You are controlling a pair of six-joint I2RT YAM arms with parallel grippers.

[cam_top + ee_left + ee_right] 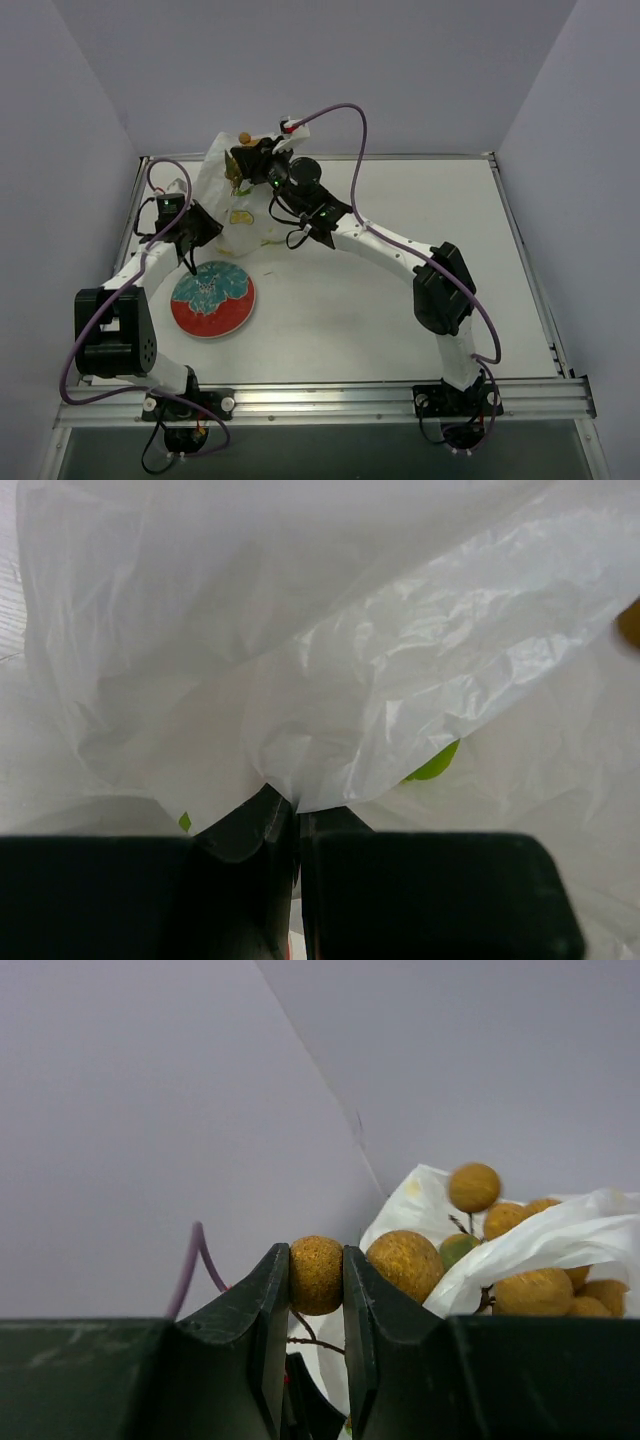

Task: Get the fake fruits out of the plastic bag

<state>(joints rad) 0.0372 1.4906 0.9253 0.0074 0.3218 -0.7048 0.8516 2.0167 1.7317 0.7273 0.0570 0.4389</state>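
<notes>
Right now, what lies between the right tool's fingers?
One tan ball of the fruit bunch, pinched by the right tool. The right wrist view shows it.

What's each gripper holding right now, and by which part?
The right gripper pinches one tan ball of the fruit bunch; the left gripper clamps a fold of the plastic bag.
</notes>
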